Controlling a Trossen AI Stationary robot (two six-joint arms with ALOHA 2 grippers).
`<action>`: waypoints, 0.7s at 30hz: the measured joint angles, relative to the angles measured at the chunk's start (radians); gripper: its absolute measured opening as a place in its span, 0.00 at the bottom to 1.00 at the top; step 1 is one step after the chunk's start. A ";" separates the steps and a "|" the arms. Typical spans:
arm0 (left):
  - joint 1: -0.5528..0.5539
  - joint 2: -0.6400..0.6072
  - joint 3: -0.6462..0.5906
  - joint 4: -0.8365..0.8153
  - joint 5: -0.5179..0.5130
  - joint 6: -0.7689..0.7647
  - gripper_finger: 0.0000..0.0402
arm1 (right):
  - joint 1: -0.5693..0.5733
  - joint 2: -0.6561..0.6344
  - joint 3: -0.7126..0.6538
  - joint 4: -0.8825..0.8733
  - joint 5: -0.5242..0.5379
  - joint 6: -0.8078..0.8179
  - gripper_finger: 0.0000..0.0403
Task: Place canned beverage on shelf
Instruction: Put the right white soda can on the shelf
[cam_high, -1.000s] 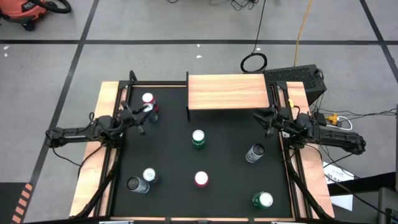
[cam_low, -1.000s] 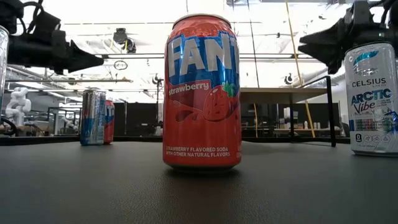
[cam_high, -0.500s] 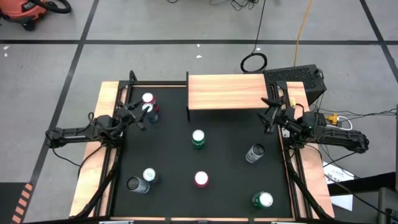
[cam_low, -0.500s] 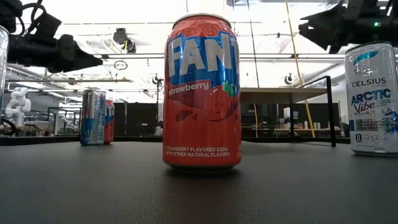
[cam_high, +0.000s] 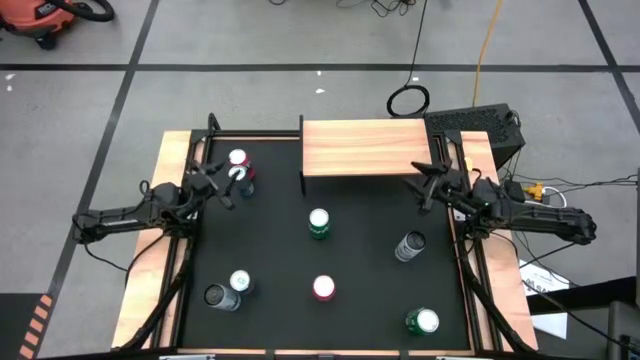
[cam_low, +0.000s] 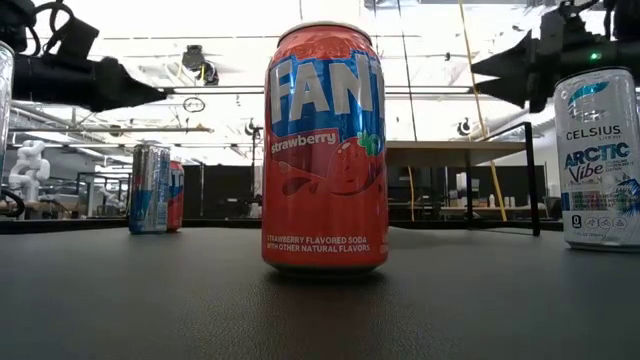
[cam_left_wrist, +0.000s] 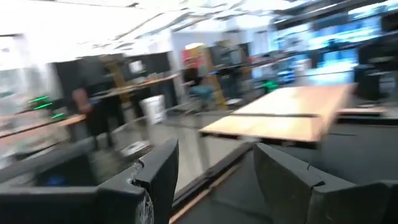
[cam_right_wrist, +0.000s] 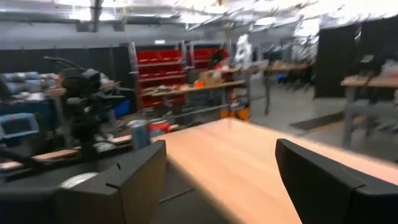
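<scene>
1. High view: the shelf (cam_high: 365, 148) stands at the table's far edge, its wood-grain top bare. The left gripper (cam_high: 226, 186) hovers off the shelf's left end, beside a red-and-white can (cam_high: 239, 164). The right gripper (cam_high: 425, 184) hangs just off the shelf's right front corner. A green can (cam_high: 319, 223) stands in front of the shelf, with a grey can (cam_high: 409, 245) off to its right.
2. Low view: a Fanta strawberry can (cam_low: 324, 150) stands upright, dead centre, well in front of the shelf (cam_low: 455, 150) far behind it. A Celsius can (cam_low: 599, 158) is at the right.
3. Left wrist view: fingers (cam_left_wrist: 283, 173) spread wide, nothing between them, and the shelf (cam_left_wrist: 292, 111) lies ahead.
4. Right wrist view: fingers (cam_right_wrist: 132, 180) wide apart and empty, over the shelf (cam_right_wrist: 261, 165) top.
</scene>
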 joint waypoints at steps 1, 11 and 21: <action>-0.002 0.000 0.000 0.001 0.033 -0.012 0.52 | 0.000 0.016 0.021 -0.023 0.000 0.044 0.72; -0.062 0.000 0.000 -0.045 0.119 -0.122 0.52 | 0.021 0.227 0.430 -0.530 -0.140 0.338 0.72; -0.140 0.000 0.001 -0.091 0.121 -0.263 0.52 | 0.104 0.506 0.792 -0.937 -0.157 0.509 0.70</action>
